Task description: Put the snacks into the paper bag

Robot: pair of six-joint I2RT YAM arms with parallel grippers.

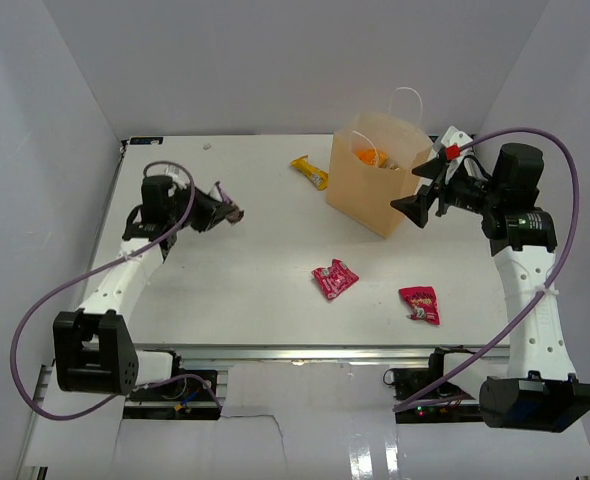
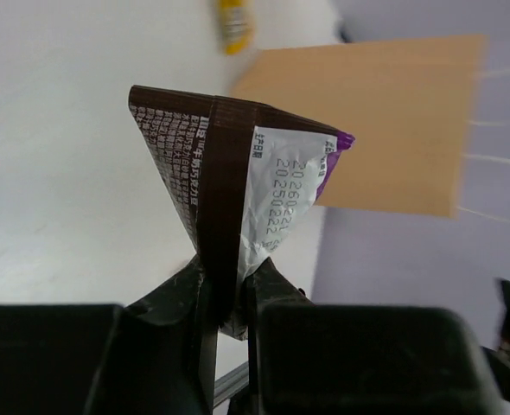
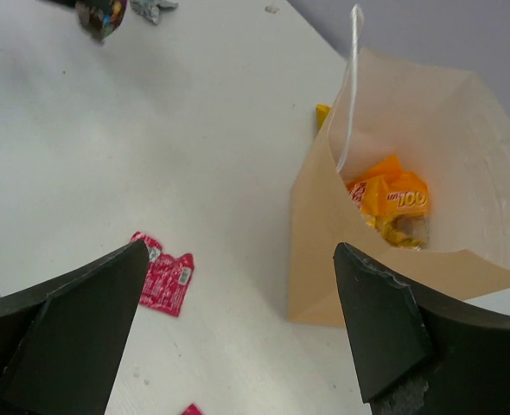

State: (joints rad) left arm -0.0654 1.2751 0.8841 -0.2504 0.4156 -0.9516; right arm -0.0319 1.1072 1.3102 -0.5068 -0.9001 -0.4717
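The left hand [image 2: 229, 294] is clenched on the bottom seam of a brown-and-white packet [image 2: 238, 173]. The packet stands up above the fingers, clear of the counter [image 1: 245, 290], at the far left. Held by one edge like that, it looks ready to be carried across and dropped in.

The right hand [image 1: 422, 203] hangs released, its jaws wide apart and grasping nothing, close to the right side of the paper bag [image 1: 370, 200]. Whether it touches the paper I cannot tell. It may be there to steady the bag.

The bag stands upright at the far right with its mouth open, and orange packets [image 3: 393, 199] lie at its bottom. Outside the bag, a yellow bar [image 1: 310, 172] lies just to its left. The left red-pink packet [image 1: 335, 279] and the right red-pink packet [image 1: 419, 304] lie nearer, apart from both hands.
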